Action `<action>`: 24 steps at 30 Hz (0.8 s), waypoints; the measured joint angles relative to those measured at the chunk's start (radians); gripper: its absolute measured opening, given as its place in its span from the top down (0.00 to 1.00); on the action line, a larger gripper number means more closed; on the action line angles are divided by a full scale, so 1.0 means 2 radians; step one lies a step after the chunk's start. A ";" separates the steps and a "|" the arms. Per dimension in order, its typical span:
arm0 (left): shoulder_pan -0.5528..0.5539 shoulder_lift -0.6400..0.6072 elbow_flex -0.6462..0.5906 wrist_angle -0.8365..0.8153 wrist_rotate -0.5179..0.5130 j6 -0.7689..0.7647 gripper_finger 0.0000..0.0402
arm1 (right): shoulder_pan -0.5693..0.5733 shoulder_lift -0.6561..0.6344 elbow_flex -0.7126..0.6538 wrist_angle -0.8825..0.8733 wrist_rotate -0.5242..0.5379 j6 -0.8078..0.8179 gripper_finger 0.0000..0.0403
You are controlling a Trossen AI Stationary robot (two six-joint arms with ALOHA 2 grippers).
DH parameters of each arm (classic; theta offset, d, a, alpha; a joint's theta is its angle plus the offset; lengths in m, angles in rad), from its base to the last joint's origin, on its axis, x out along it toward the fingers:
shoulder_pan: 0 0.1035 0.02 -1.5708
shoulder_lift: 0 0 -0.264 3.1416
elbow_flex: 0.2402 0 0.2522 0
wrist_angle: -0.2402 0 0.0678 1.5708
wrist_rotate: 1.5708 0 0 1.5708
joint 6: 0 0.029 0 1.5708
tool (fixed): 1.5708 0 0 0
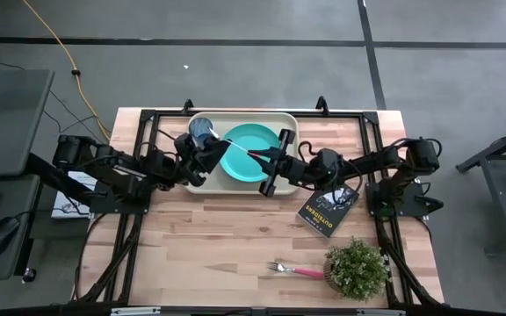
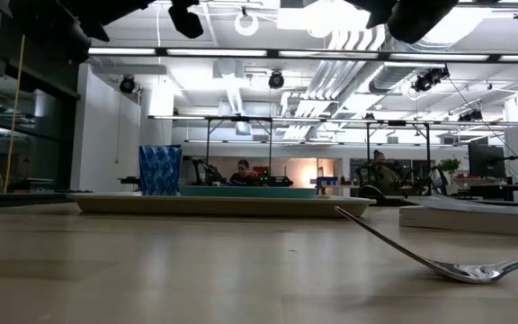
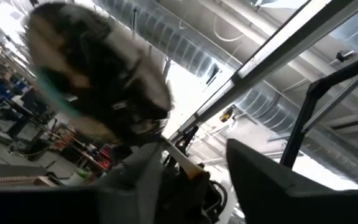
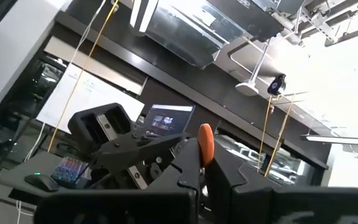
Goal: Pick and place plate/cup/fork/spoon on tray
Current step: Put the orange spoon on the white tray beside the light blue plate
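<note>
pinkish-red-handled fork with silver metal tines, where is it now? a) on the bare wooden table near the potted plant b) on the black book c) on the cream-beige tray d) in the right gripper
a: the fork lies on the wooden table beside the potted plant, apart from the cream-beige tray.

Both arms crowd above the tray (image 1: 284, 118); table front (image 1: 209, 254) seemingly open.
</note>
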 joint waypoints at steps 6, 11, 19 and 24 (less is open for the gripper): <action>0.004 0.000 0.007 0.000 -0.003 0.024 0.94 | -0.006 0.000 0.000 -0.008 -0.006 0.015 1.00; 0.021 0.000 0.007 -0.001 -0.009 0.012 0.93 | -0.007 0.000 0.000 -0.017 -0.006 0.015 1.00; 0.035 -0.001 0.007 0.000 -0.003 0.016 0.98 | -0.007 -0.001 0.000 -0.052 0.005 0.019 1.00; 0.037 -0.001 0.007 -0.001 -0.001 0.029 0.99 | -0.007 -0.001 0.000 -0.053 0.005 0.020 1.00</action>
